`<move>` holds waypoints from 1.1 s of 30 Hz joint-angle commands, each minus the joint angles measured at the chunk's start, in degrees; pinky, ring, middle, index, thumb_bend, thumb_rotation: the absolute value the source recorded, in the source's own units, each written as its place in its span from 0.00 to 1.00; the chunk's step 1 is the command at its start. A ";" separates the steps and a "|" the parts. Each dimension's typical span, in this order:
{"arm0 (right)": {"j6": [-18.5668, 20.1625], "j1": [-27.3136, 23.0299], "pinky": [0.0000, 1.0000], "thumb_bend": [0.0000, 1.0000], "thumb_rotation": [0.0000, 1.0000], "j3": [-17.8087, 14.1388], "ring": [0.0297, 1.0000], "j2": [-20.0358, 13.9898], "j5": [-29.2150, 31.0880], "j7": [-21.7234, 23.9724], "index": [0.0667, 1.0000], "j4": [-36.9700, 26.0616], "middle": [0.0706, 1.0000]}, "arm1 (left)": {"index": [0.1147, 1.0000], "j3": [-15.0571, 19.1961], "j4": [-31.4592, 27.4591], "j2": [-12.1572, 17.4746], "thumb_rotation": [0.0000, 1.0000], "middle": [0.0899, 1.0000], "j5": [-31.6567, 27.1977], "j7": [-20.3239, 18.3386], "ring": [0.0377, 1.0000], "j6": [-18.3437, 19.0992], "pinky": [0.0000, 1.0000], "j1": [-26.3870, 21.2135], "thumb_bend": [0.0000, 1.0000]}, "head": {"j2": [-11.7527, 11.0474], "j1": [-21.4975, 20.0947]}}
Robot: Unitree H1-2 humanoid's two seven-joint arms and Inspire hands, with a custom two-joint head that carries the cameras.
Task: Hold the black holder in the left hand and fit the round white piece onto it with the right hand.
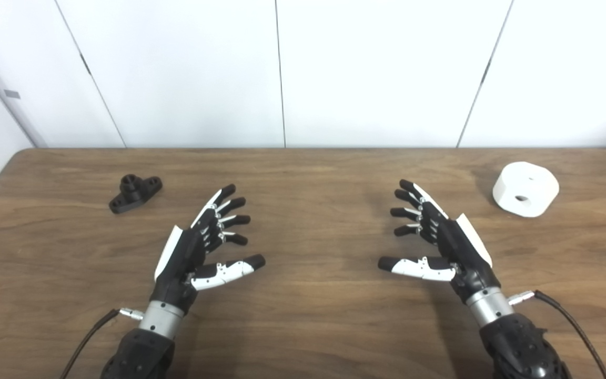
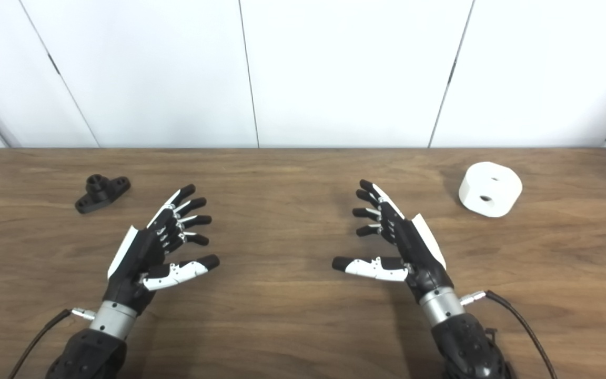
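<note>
a: where's the black holder (image 1: 135,193) sitting?
b: it's lying on the wooden table (image 1: 313,326) at far left, untouched. the round white piece (image 1: 525,189) is resting far right.
a: and the hands?
b: the left hand (image 1: 198,250) is hovering near the holder, fingers spreading wide, holding nothing. the right hand (image 1: 440,245) is mirroring it, also splayed and empty, apart from the white piece.
</note>
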 commanded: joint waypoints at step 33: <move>2.02 -0.34 0.76 0.75 0.00 -2.81 0.82 -2.20 5.01 2.13 0.96 -5.03 0.91 | 0.78 -1.88 -0.01 -1.44 0.06 0.74 5.57 2.23 0.66 -1.80 0.54 -4.65 0.69 | -7.05 20.19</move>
